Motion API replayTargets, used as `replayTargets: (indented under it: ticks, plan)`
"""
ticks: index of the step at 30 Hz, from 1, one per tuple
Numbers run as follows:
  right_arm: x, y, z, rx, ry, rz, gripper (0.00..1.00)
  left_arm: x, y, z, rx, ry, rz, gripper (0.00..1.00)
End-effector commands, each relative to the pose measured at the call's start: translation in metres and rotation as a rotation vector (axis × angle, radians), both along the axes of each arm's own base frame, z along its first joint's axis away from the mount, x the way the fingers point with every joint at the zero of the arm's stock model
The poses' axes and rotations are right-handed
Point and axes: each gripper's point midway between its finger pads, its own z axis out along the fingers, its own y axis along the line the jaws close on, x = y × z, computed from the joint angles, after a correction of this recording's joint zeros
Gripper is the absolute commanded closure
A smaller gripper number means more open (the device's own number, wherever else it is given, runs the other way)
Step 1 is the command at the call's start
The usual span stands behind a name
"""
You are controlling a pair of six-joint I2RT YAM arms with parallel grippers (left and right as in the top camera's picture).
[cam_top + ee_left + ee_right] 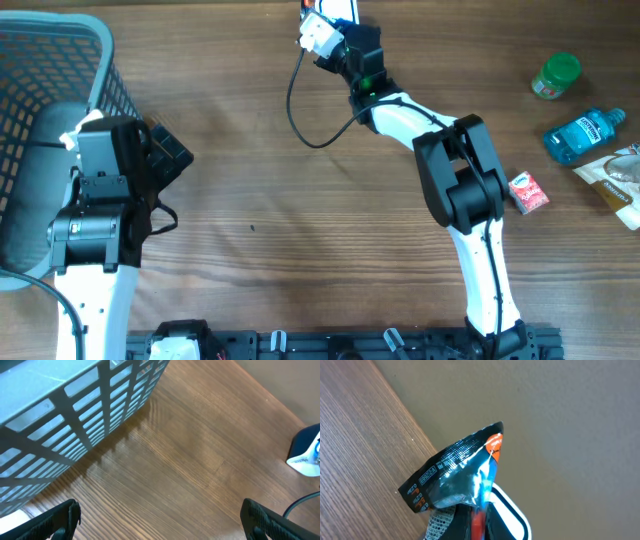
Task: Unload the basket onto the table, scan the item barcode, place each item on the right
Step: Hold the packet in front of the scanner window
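Right hand (347, 47) clamped on the dark foil packet (462, 472) at top centre of overhead frame, just beside the white scanner (318, 36), presumably presenting its barcode; left hand (160, 152) wide and empty, idle beside the basket (60, 50) at left.

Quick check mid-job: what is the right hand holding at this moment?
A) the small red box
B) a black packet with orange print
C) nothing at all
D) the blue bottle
B: the right wrist view shows the black packet pinched in the right hand, while the blue bottle and red box lie on the table in the overhead view.
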Motion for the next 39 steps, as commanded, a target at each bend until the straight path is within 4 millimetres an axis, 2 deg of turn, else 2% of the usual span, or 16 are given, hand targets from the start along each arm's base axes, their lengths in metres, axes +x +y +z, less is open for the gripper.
replayTargets:
  ticks: [1,5,9,13,20,29,33,35,38,39]
  plan:
    - [0.004,0.002,0.006,-0.044,-0.047,0.047,0.95,0.001,-0.001,-0.007,-0.010,0.034,0.008,0.00]
    - [-0.003,0.017,0.007,-0.046,-0.086,0.148,0.95,0.007,0.000,-0.025,-0.012,0.100,0.016,0.00]
    - [-0.004,0.022,-0.003,-0.067,-0.131,0.181,0.95,0.005,0.011,-0.021,0.042,0.095,0.057,0.00]
    - [-0.002,0.023,-0.015,-0.067,-0.135,0.180,0.95,0.004,0.011,-0.020,0.042,0.092,0.056,0.00]
    - [0.008,0.018,0.000,-0.059,-0.166,0.146,0.95,-0.002,0.015,-0.015,0.059,0.086,0.070,0.00]
    - [0.014,0.008,0.000,0.006,-0.121,0.070,0.95,-0.025,0.014,0.001,0.058,0.049,0.072,0.00]
    - [0.017,0.004,0.000,0.014,-0.117,0.034,0.95,-0.038,0.014,0.014,0.059,0.001,0.073,0.00]
    - [0.016,0.006,-0.005,0.008,-0.095,0.036,0.95,-0.051,0.018,0.027,0.078,-0.046,0.091,0.00]
    - [0.017,0.002,-0.011,-0.015,-0.079,0.022,0.95,-0.060,0.018,0.037,0.080,-0.095,0.096,0.00]
    - [0.016,0.001,-0.019,-0.071,-0.072,0.031,0.95,-0.062,0.018,0.039,0.079,-0.105,0.096,0.00]
